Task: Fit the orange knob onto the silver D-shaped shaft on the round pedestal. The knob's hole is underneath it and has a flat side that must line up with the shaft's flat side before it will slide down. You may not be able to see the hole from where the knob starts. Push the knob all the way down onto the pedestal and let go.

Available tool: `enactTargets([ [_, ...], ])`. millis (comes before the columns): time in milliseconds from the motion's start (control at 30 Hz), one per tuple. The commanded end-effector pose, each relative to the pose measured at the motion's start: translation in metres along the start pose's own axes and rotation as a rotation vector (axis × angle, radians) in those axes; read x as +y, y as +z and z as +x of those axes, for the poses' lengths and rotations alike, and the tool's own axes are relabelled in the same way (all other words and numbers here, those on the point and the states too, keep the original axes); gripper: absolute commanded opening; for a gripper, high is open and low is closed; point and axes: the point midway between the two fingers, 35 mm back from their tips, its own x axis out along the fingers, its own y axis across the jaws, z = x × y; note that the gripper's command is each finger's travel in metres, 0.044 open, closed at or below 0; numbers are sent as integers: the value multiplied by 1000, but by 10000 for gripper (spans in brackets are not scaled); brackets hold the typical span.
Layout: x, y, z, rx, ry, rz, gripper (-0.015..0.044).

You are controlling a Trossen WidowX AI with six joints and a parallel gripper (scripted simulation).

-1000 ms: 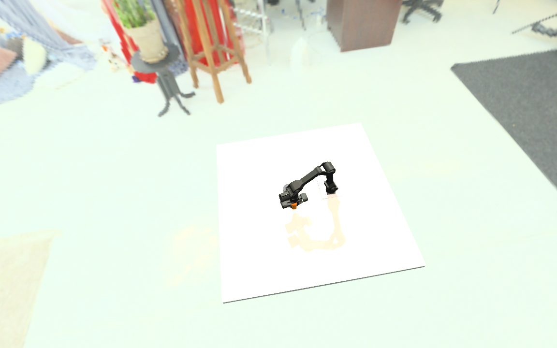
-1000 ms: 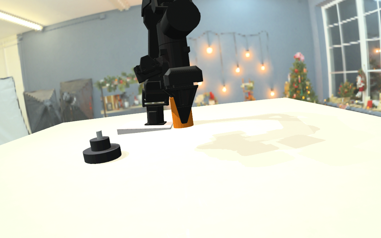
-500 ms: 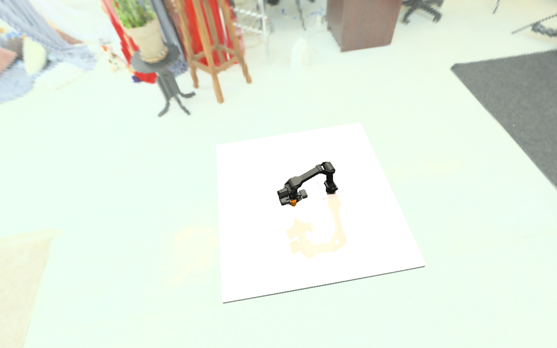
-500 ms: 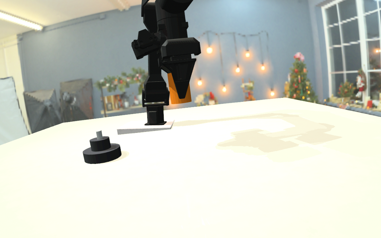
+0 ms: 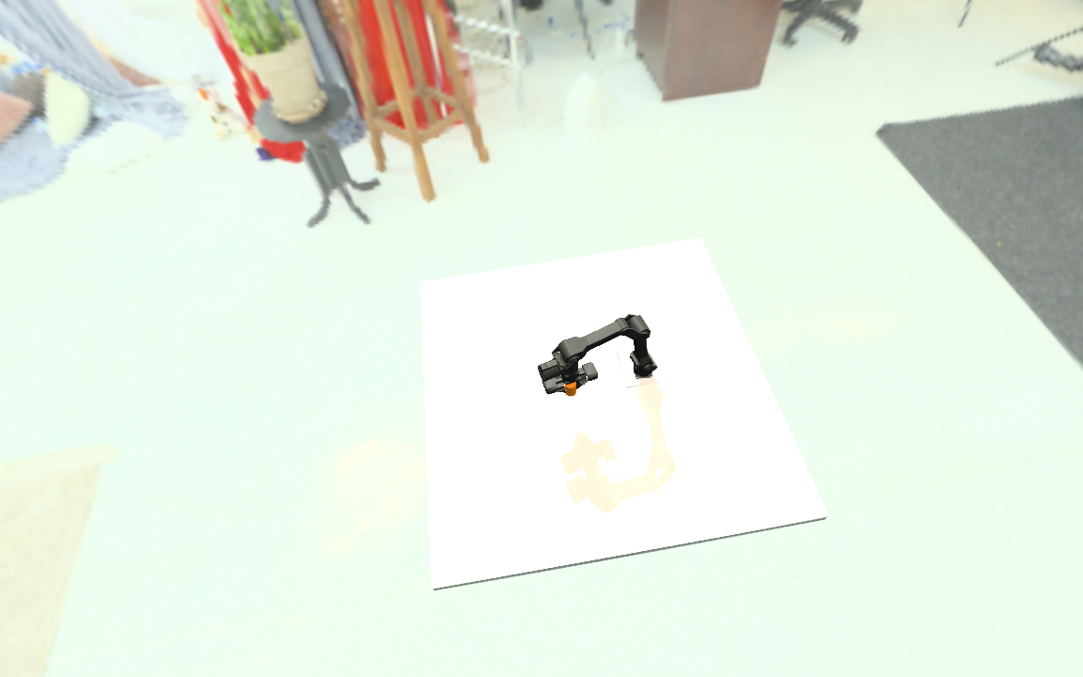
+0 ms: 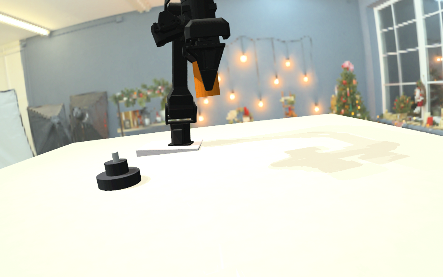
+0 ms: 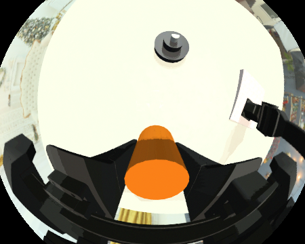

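Gripper: the black parallel-jaw gripper [image 5: 571, 385] [image 6: 208, 84] [image 7: 155, 145] is closed on the tapered orange cylindrical knob [image 5: 571, 389] [image 6: 198, 82] [image 7: 156, 179], one finger on either flank. Knob is held up off the white square tabletop [image 5: 511, 505] [image 6: 216, 213] [image 7: 108, 85].

Bearing: in the wrist view, the stepped black round pedestal [image 6: 118, 183] [image 7: 160, 52] lies at twelve o'clock from the knob, a shade toward one, well apart. In the exterior view it sits down toward half past seven. From the top I can't pick it out; the arm probably covers it.

Axes: the slim silver shaft [image 6: 115, 157] [image 7: 174, 40] stands upright on the pedestal. Knob's long axis roughly upright too, though it looks slightly tilted in the exterior view; lens may account for some of that.

Reading: grasp and lift look done, fitting not begun. Next move likely a carry toward the wrist view's twelve, staying high until over the shaft. Hole underneath, unseen; shaft's flat not readable either. Turn about the upright axis therefore uncertain; a mismatch would likely leave the knob perched on the shaft tip.
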Motion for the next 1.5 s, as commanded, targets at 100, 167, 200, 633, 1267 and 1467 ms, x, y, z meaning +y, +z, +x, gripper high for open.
enactTargets([
  [100,3,17,1,-6,4,-1,0],
  [167,4,23,3,-7,4,-1,0],
  [200,4,26,4,-7,4,-1,0],
  [633,5,68,15,-12,5,-1,0],
  [1267,-5,128,32,-16,3,-1,0],
  [1467,-10,146,37,-17,3,-1,0],
])
